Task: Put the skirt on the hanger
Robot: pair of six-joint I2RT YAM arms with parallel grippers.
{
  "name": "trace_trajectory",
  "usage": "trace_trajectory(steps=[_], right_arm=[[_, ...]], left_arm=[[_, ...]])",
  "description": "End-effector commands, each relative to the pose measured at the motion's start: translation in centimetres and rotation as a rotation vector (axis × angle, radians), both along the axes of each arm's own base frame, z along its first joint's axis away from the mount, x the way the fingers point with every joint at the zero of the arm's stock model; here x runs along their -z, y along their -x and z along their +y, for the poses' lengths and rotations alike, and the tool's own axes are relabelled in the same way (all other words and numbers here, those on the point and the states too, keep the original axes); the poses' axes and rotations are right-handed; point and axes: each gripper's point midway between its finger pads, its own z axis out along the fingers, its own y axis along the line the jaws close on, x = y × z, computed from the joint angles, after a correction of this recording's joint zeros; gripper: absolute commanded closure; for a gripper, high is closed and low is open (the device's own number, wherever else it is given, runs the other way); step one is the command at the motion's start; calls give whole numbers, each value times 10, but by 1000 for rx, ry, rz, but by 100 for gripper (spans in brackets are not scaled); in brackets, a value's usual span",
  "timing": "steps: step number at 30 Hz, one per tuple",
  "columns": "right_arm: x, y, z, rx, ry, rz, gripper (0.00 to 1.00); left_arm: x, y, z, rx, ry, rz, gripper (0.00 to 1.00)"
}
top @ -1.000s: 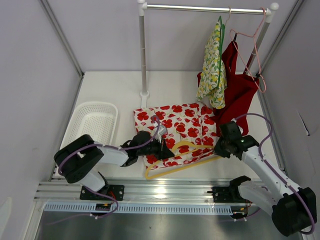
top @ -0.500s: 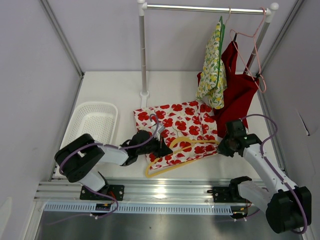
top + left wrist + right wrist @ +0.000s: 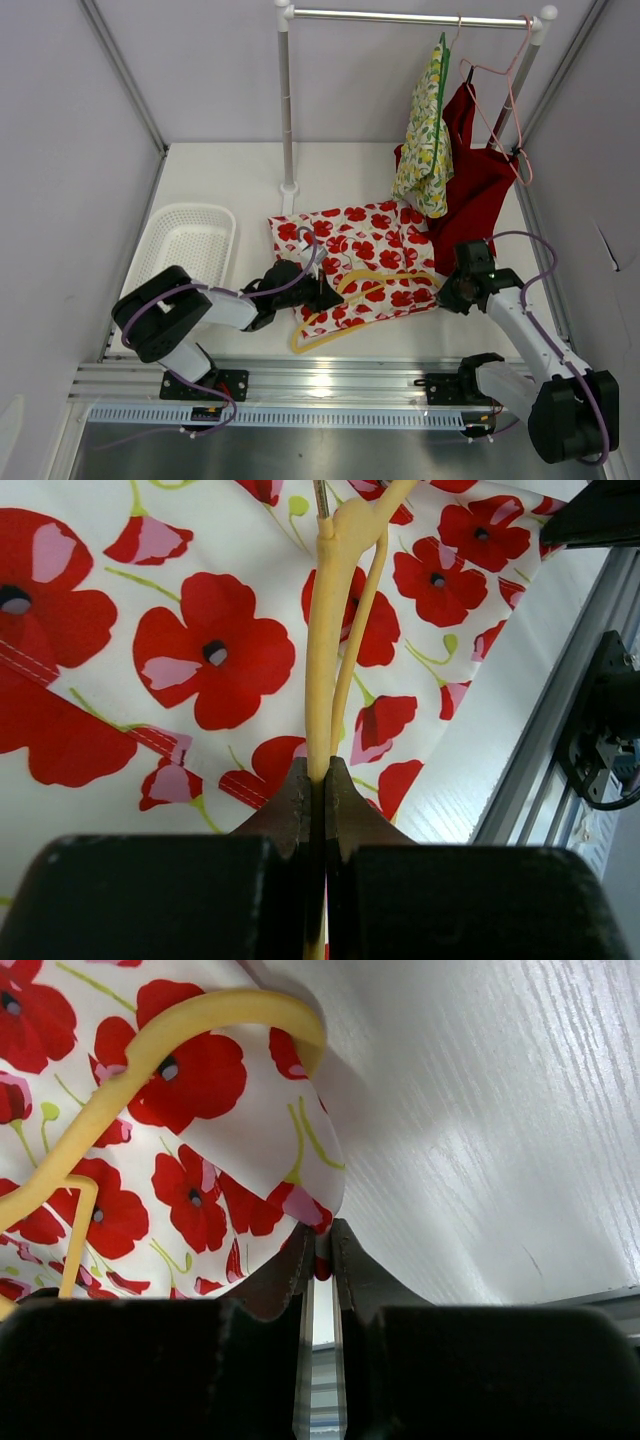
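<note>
right hand (image 3: 318,1250) pinching skirt (image 3: 190,1150) edge, left hand pinching yellow hanger (image 3: 150,1045)

L arm (image 3: 215,308) is lying low, elbow folded back near its base, forearm reaching right. L gripper (image 3: 316,780) is pointing right w/ jaws shut, pinching hanger (image 3: 322,630) bar btwn fingertips. R arm (image 3: 530,335) is stretching fwd and left from its base, wrist angling down. R gripper (image 3: 318,1250) is nipping skirt (image 3: 250,1150) edge, jaws nearly closed, thin gap showing.
</note>
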Motion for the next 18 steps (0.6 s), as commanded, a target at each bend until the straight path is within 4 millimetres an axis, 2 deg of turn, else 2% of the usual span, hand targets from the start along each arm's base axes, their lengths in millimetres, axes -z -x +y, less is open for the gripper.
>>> trace_trajectory(steps=[1,6,10,15,18], right_arm=[[-14,-19,-8,44,16,-52,94],[-20,-28,-10,42,-13,-61,94],[-20,-34,-24,76,-10,-58,94],[-32,-42,-25,61,-41,-74,94],[-19,-32,-24,59,-41,-41,94]], left_arm=[[43,-10,39,-120,-210,31,100],[42,-11,39,-118,-214,23,100],[43,-12,40,-121,-219,18,100],[44,-12,42,-120,-229,14,100],[45,-12,40,-117,-227,16,100]])
